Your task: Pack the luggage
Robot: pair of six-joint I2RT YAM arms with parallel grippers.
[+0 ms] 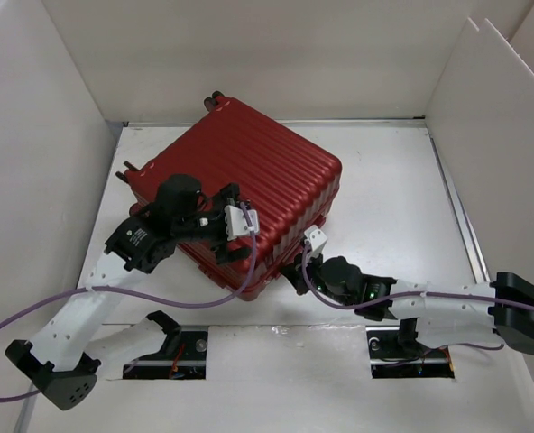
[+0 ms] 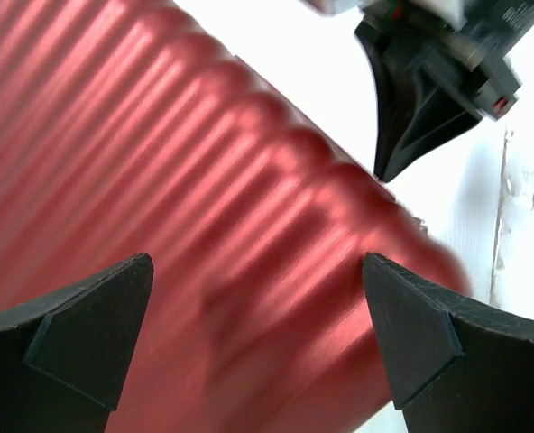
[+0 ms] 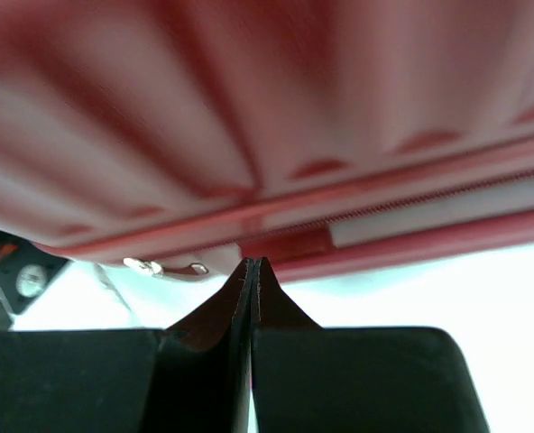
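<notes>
The luggage is a dark red ribbed hard-shell suitcase that lies closed and flat on the white table, turned at an angle. My left gripper hovers over its near left part, jaws wide open. In the left wrist view the ribbed shell fills the gap between the fingers of the left gripper, and nothing is held. My right gripper is shut at the case's near corner. In the right wrist view its closed tips point at the zipper seam, beside a metal zipper pull.
White walls enclose the table on the left, back and right. Bare table top lies to the right of the case. The shut right gripper shows at the top right of the left wrist view.
</notes>
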